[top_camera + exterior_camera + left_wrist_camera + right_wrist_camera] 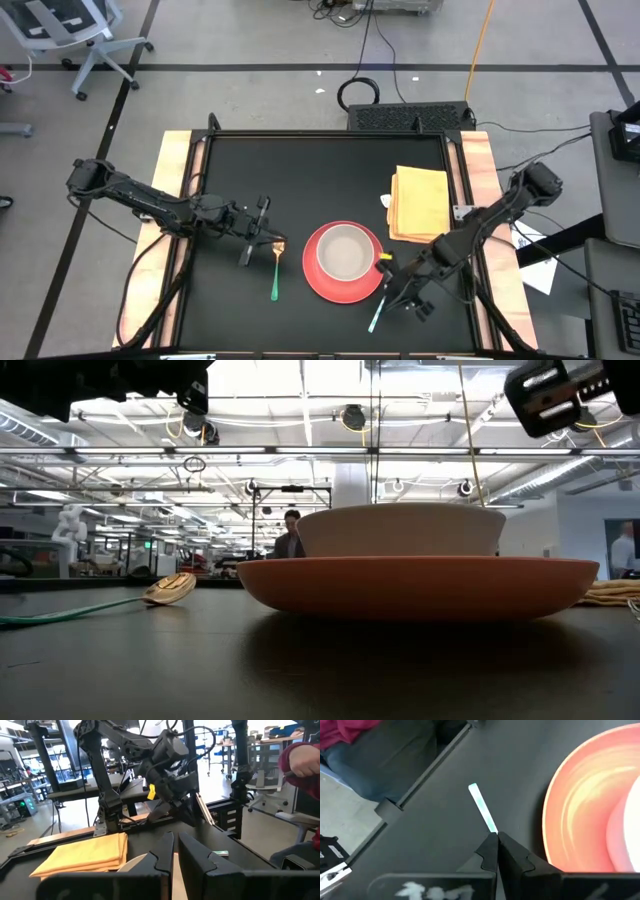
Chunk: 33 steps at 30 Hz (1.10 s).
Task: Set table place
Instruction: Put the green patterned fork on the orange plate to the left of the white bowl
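Observation:
On the black table [240, 320] a red plate [312, 278] holds a beige bowl [345, 252]. A green-handled spoon with a gold head [276, 270] lies flat left of the plate and also shows in the low view [168, 589]. My left gripper [272, 238] hovers shut just above the spoon's head, its fingers [165, 851] close together. My right gripper [390, 288] at the plate's near right is shut above a teal-handled utensil [377, 314]. A folded yellow napkin [420, 203] lies flat at the far right. My right gripper holds nothing; the teal handle [490, 826] lies on the table below its two fingertips, with the free end [473, 788] toward the near edge. The fingers slant down from the table's right.
A small white object [386, 201] lies beside the napkin. Wooden strips [172, 200] run along the table's left and right sides. A person's hand and red sleeve [302, 765] show beyond the table, and clothing [350, 735] shows past the near rim.

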{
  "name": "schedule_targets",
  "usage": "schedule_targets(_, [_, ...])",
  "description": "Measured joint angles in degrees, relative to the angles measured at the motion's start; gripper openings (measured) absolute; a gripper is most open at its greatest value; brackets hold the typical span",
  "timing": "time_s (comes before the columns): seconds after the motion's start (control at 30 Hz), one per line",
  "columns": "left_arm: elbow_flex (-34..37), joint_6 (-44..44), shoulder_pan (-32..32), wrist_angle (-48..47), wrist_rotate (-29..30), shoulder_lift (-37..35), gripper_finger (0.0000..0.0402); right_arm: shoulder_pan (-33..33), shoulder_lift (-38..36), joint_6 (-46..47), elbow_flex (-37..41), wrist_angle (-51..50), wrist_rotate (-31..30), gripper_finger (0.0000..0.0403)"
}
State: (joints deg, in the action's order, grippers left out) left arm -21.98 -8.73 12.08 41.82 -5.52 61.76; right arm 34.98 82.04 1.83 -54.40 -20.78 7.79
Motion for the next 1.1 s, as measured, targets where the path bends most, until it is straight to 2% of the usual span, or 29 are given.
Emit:
schedule_targets(0.27, [0.0,0.0,0.0,0.3,1.1,0.0,0.0031,-0.1,2.1,1.9,-3.4,0.2,2.0,0.0009])
schedule_targets(0.53, [0.0,0.2,0.0,0.2,1.1,0.0,0.0031,-0.1,4.2,2.0,-3.5,0.5,2.0,0.0060])
schedule_targets(0.77, [0.0,0.2,0.0,-0.1,1.1,0.0,0.0031,0.2,6.4,2.3,-3.4,0.9,0.5,0.0103])
schedule_targets(0.87, [0.0,0.2,0.0,-0.2,1.1,0.0,0.0031,1.2,6.9,-1.0,-3.4,0.9,-2.1,0.0117])
schedule_targets(1.1, [0.0,0.2,0.0,-0.2,1.1,0.0,0.0031,4.1,6.8,-4.2,-3.4,0.7,-5.0,0.0130])
